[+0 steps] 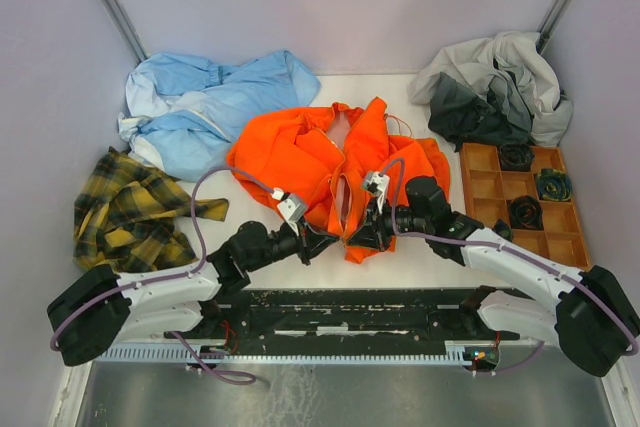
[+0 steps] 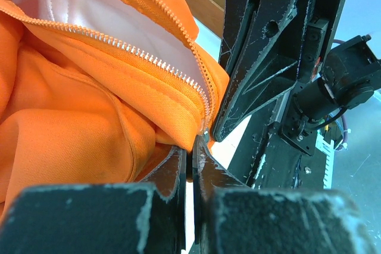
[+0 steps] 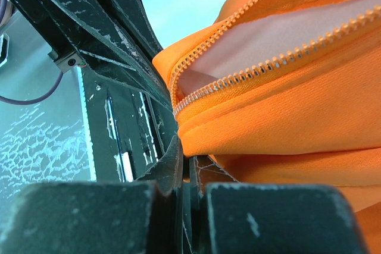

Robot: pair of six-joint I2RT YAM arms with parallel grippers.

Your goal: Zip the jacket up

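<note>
The orange jacket (image 1: 330,162) lies crumpled mid-table, front open, with pale lining showing between the two rows of zipper teeth (image 2: 149,60). My left gripper (image 1: 322,240) is shut, its tips (image 2: 193,147) pinching the bottom hem right at the lower end of the zipper. My right gripper (image 1: 362,235) is close beside it. It is also shut, nipping the other side's hem (image 3: 186,160) just below the zipper teeth (image 3: 238,78). The two grippers almost touch. The zipper slider is not clearly visible.
A light blue garment (image 1: 215,107) lies at the back left and a yellow plaid cloth (image 1: 130,209) at the left. A grey and dark clothing heap (image 1: 495,87) sits at the back right. In front of it is a wooden compartment tray (image 1: 482,187) with dark items.
</note>
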